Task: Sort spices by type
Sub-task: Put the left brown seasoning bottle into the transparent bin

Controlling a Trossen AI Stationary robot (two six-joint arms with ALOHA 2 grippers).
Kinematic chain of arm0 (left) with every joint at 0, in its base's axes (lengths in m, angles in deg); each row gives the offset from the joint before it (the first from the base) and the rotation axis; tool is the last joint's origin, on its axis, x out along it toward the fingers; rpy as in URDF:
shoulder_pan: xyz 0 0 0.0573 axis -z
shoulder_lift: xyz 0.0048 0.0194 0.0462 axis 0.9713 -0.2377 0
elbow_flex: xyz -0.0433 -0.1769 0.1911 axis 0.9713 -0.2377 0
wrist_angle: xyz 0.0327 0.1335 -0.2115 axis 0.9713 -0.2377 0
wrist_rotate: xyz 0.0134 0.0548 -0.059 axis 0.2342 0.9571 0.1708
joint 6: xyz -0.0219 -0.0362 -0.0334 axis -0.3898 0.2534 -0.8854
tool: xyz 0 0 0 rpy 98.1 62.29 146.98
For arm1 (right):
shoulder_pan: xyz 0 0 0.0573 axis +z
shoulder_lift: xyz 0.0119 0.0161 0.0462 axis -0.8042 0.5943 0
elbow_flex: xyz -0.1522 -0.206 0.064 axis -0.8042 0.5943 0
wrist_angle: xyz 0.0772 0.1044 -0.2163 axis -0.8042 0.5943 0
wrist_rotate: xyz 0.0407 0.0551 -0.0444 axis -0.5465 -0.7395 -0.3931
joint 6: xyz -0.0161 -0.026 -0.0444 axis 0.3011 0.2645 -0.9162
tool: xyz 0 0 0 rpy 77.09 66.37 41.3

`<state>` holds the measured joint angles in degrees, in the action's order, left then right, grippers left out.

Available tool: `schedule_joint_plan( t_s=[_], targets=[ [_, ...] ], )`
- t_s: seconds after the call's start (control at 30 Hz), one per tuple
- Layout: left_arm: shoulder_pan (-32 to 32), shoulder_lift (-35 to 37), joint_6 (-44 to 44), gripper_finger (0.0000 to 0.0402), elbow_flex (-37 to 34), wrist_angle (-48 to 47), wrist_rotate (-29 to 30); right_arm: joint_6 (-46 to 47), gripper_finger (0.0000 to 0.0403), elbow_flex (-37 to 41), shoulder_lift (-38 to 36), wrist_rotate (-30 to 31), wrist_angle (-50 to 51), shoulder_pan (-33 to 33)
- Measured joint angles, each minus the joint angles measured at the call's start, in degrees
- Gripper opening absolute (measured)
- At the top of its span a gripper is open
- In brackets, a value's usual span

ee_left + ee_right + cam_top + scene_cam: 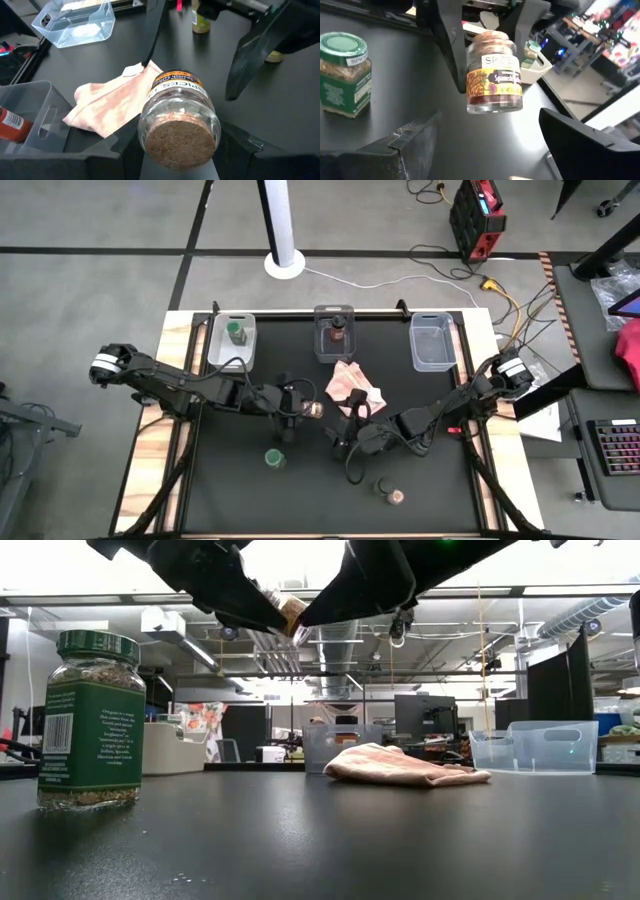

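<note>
My left gripper point(300, 409) is shut on a small spice jar point(313, 409) with a yellow label and a pinkish-tan lid, held above the middle of the table. My right gripper point(340, 436) is open just right of it; its fingers point(415, 150) stand apart on either side in front of the jar point(494, 75) and touch nothing. A green-lidded jar point(274, 458) stands on its base near the front left. A tan-lidded jar point(395, 496) stands at the front right. A pink cloth point(352, 387) lies behind the grippers. My left gripper pinches the jar at its lid end point(175, 142) between its two fingers point(447, 55), one on each side. The fingers come from the table's left, slanting down. The jar sticks out past the fingertips toward my right gripper, tilted and lifted clear of the table point(291, 612).
Three bins stand along the far edge: the left one point(232, 352) holds a green-lidded jar, the middle one point(334, 348) a dark-lidded jar, and the right one point(433, 345) shows nothing inside. Bare black table lies toward the near edge.
</note>
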<state>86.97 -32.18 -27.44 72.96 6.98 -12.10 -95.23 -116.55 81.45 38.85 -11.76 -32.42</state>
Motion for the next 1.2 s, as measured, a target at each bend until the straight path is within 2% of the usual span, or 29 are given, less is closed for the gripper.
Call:
schedule_joint_plan(
  t_s=[0.23, 0.53, 0.73, 1.0, 1.2],
  targets=[
    [0.0, 0.0, -0.4, 0.0171, 0.0, 3.6, -2.6, -5.1, 0.0314, -2.0, 0.3, -0.8, 0.0, -1.3],
    [0.0, 0.0, -1.2, 0.0171, 0.0, 4.4, -2.6, -8.1, 0.0286, -4.1, 0.3, -0.9, 2.1, -1.3],
    [0.0, 0.0, -1.3, 0.0171, 0.0, 5.5, -2.6, -8.1, 0.0252, -4.2, 0.3, -2.2, 2.6, -1.3],
    [0.0, 0.0, -1.4, 0.0171, 0.0, 6.1, -2.7, -8.1, 0.0185, -4.2, 0.3, -1.7, 2.8, -1.3],
    [0.1, 0.0, -2.4, 0.0185, 0.1, 6.4, -0.9, -7.5, 0.0185, -4.3, 0.3, -1.8, 2.9, -1.3]
  ],
)
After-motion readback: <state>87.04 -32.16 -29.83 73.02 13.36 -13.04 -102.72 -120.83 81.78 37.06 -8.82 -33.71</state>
